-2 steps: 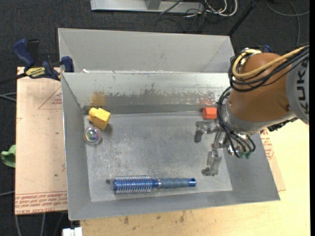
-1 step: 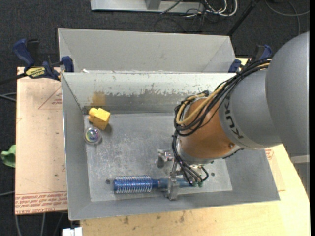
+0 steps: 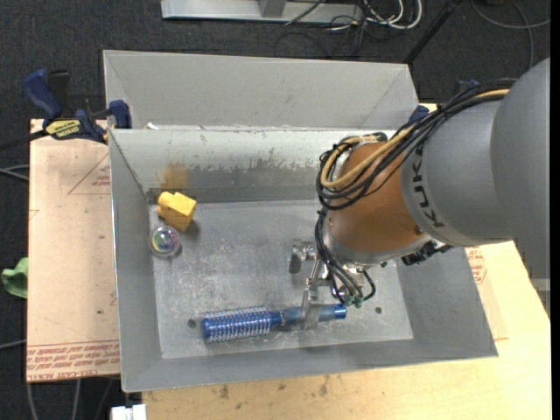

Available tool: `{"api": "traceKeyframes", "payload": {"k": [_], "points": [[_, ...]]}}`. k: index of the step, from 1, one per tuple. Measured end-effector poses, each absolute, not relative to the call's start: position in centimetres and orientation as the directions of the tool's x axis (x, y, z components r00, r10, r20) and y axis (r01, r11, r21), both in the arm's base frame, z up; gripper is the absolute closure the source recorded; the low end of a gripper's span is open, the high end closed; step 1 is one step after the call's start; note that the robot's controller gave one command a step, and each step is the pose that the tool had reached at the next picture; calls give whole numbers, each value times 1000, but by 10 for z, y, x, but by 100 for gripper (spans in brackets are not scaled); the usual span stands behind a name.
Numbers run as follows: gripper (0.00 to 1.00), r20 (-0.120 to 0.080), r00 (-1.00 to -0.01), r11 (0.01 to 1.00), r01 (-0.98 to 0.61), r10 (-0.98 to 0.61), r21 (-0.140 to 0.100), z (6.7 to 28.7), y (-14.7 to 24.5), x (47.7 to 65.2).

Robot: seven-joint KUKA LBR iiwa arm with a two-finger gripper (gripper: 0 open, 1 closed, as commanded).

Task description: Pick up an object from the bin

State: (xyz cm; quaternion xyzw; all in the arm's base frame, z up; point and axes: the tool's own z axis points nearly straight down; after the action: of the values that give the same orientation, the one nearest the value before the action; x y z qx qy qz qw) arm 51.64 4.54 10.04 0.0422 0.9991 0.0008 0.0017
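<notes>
The gripper [image 3: 312, 304] sits low on the handle of the blue brush [image 3: 238, 325], which lies along the near side of the bin [image 3: 236, 252]. I cannot tell if it is squeezing; cables hide it.

My dull grey metal bin [image 3: 262, 261] has a floor flecked with pale scuffs and a back wall peppered with dark specks. The blue bristled plastic brush [image 3: 249, 324] is bright blue, its bristle end ribbed with lighter stripes. Up and left of the brush sits a yellow block [image 3: 176, 208], and below that a small clear ball [image 3: 164, 241] with violet and green glints. Just above the brush's handle, my gripper [image 3: 311, 300] is bare silver. My wrist cover [image 3: 372, 213] is orange-brown, looped with black cables [image 3: 350, 169]; my arm [image 3: 490, 164] is plain grey with dark lettering.
</notes>
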Motion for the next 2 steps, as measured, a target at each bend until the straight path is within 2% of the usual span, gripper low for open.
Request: {"api": "traceKeyframes", "payload": {"k": [1,2], "points": [[0,3,-995,995,103,103,1,100,48,491],[0,2,-946,946,324,324,1,69,49,488]]}}
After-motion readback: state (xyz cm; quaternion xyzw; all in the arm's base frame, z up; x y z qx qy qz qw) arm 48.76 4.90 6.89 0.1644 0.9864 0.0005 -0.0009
